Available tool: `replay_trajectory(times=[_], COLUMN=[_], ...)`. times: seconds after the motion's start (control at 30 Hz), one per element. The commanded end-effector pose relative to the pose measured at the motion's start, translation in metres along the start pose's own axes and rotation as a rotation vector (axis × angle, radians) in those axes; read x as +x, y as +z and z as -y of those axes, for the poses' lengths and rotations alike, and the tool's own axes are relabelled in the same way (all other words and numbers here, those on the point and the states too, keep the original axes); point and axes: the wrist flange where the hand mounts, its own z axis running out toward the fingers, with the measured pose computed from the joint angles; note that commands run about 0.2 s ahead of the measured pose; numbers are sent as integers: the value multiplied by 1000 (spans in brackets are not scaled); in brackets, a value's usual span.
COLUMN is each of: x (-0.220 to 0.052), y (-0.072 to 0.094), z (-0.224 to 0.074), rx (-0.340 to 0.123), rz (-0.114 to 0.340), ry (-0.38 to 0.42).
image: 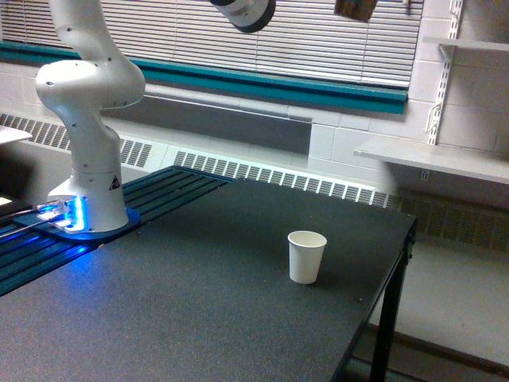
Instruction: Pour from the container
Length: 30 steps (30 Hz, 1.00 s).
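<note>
Standing upright on dark table (199, 302): white cup (306, 256). Beyond, blinds (318, 36), radiator grille (278, 175). Peeking in at top edge, container (355, 9), brown inside. Gripper mostly out of view, apparently holding the container.

- paper cup (306, 256): white, upright, open end up, on desk toward the exterior view's right
- desk (199, 310): dark matte top, black leg at right edge
- blinds (318, 36): closed, over teal sill
- radiator grille (278, 177) along wall behind desk
- wall shelves (433, 159) at the exterior view's right
</note>
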Motion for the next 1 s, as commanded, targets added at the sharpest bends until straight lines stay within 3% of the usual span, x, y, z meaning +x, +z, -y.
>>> replay_trajectory(times=[0.03,0.6,1.0], x=[-11,-45,-73], y=[-5,-12,-15], z=[2,-31,-65], rx=[3,-41,-110], rz=[11,30,44], ry=[-17,-19,3])
